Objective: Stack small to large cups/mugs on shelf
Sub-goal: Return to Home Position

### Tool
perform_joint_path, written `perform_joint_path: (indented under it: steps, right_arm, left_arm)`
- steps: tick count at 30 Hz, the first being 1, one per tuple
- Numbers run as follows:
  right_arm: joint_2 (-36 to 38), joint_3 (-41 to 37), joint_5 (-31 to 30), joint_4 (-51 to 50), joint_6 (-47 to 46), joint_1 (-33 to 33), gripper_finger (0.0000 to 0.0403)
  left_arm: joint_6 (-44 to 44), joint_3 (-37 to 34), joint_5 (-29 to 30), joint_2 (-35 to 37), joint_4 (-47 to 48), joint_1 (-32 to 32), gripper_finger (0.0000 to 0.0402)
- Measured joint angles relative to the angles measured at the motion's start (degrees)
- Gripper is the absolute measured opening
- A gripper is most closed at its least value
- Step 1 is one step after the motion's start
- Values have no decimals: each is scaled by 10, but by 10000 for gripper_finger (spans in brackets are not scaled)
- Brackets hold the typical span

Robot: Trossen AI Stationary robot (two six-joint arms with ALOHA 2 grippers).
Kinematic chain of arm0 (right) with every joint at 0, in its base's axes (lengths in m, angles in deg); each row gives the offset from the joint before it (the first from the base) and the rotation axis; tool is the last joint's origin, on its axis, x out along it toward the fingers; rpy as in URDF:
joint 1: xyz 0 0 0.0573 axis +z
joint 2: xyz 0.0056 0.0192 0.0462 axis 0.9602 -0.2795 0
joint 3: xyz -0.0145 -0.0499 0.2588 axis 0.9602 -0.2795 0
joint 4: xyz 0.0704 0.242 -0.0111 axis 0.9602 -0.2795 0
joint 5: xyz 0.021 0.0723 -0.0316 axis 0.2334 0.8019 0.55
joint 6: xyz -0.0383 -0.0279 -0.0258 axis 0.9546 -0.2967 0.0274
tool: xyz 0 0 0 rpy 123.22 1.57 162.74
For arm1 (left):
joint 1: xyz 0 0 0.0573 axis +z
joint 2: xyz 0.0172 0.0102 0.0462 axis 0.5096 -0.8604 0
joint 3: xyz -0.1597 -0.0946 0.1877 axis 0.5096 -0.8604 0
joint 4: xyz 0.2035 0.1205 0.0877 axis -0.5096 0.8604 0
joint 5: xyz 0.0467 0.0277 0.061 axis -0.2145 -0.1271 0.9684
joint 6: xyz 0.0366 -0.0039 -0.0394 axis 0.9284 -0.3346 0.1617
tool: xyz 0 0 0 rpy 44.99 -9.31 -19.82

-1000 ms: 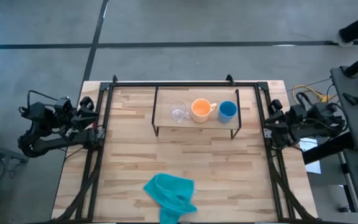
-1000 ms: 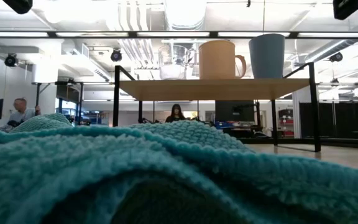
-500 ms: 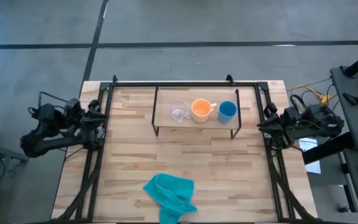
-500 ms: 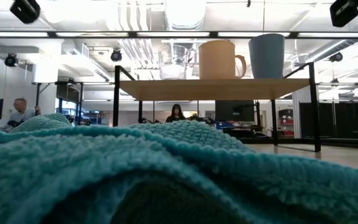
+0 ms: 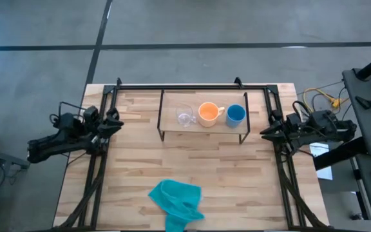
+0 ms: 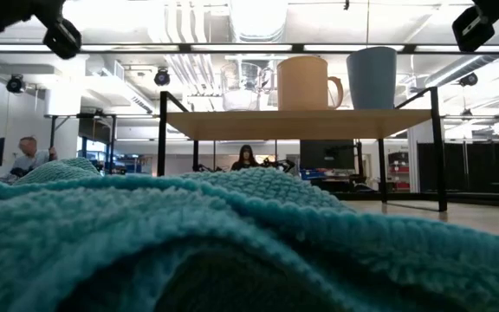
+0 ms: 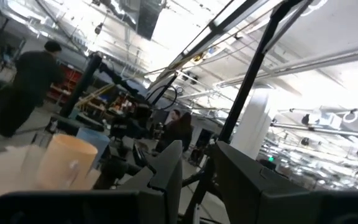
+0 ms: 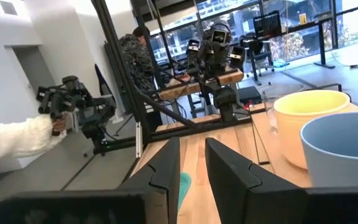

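Observation:
The shelf (image 5: pixel 171 109) stands at the table's far middle on thin black legs. On it stand, in a row from left to right, the clear glass cup (image 5: pixel 184 117), the orange mug (image 5: pixel 208 114) with its handle to the right, and the blue cup (image 5: pixel 236 114). All three are upright and apart. They also show in the low view: the glass cup (image 6: pixel 243 87), the orange mug (image 6: pixel 304 83) and the blue cup (image 6: pixel 372 77). My left gripper (image 5: pixel 116 122) is at the table's left edge and my right gripper (image 5: pixel 265 131) at its right edge. Both are level with the shelf, point toward it, and are empty with a narrow gap between the fingers.
A crumpled teal cloth (image 5: pixel 178 201) lies near the table's front edge and fills the lower part of the low view (image 6: pixel 232 251). Black frame rails (image 5: pixel 185 86) run along the table's far, left and right edges. People and another robot stand in the room beyond.
Both arms have moved in a little at the table's side edges. My left gripper has gone toward the right and my right gripper toward the left, both toward the shelf. In the low view both have come lower at the top corners. The cups have not moved.

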Motion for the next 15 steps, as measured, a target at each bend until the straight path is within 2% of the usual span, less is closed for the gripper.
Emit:
perform_joint_path:
  steps: [7, 15]
  right_arm:
    - [-8, -1, 0, 14, -7, 0, 70]
    - [-8, -3, 0, 3, 107, 0, 81]
  left_arm:
    - [-27, -31, -2, 0, -10, 0, 81]
    - [-8, -37, -28, 0, -10, 0, 81]
